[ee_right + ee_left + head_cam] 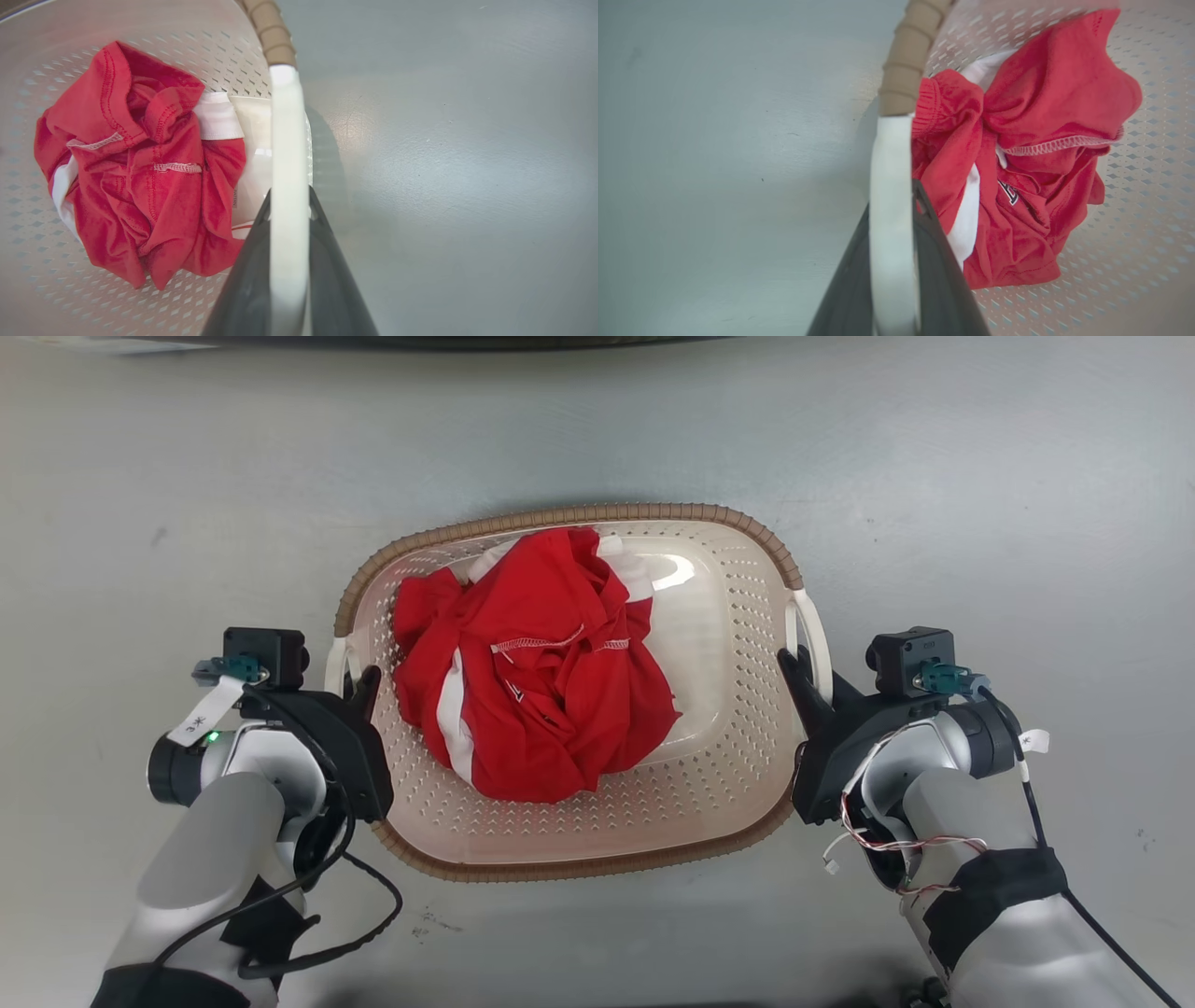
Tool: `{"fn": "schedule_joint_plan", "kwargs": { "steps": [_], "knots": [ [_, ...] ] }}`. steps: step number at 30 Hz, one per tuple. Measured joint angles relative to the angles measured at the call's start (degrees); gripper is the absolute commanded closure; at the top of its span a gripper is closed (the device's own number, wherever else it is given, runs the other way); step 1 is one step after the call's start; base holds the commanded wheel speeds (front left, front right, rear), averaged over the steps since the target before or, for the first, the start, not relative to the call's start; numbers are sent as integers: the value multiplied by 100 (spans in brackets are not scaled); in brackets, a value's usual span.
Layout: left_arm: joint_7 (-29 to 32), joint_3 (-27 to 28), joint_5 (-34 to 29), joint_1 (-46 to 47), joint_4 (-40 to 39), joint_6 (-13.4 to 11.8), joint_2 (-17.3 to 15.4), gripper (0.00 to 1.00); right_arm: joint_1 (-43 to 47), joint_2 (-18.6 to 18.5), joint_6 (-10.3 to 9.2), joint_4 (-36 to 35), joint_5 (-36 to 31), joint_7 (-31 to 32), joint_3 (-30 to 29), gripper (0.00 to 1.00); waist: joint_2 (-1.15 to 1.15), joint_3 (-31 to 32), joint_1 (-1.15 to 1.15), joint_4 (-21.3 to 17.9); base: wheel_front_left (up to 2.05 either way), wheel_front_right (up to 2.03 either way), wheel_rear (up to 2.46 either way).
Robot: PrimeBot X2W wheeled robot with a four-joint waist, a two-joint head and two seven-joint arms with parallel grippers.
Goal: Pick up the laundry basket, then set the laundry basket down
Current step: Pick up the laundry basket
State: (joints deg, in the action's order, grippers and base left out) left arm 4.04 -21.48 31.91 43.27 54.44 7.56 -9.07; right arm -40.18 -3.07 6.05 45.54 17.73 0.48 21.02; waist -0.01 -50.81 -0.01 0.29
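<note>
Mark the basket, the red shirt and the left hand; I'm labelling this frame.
basket (597,511): head view, far brown rim.
red shirt (551,691): head view, middle of the bundle.
left hand (361,683): head view, midway between its fingertips.

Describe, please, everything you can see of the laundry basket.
The laundry basket is a rounded-rectangular tub of cream-white, plastic-looking material with perforated walls, topped by a brown woven-look rim. It is upright above the grey floor; whether it is lifted I cannot tell. A crumpled red-and-white garment lies inside. The left gripper clamps its left white handle, the right gripper its right handle, dark fingers either side of each.
</note>
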Motion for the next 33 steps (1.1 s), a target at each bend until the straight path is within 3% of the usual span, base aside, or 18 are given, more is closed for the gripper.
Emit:
{"fn": "schedule_joint_plan", "kwargs": {
  "steps": [14, 33],
  "knots": [
    [13, -301, 325, 180, 359, -1, 156, 100, -127, 0, 3, 553, 426, 79, 190, 100, 1, 491, 1, 19, 0, 0, 0],
    [1006, -594, 1053, 187, 749, -7, 226, 100, -284, -3, 93, 1295, 802, 637, 579, 100, 1, 1561, 1, 7, 0, 0, 0]
  ]
}}
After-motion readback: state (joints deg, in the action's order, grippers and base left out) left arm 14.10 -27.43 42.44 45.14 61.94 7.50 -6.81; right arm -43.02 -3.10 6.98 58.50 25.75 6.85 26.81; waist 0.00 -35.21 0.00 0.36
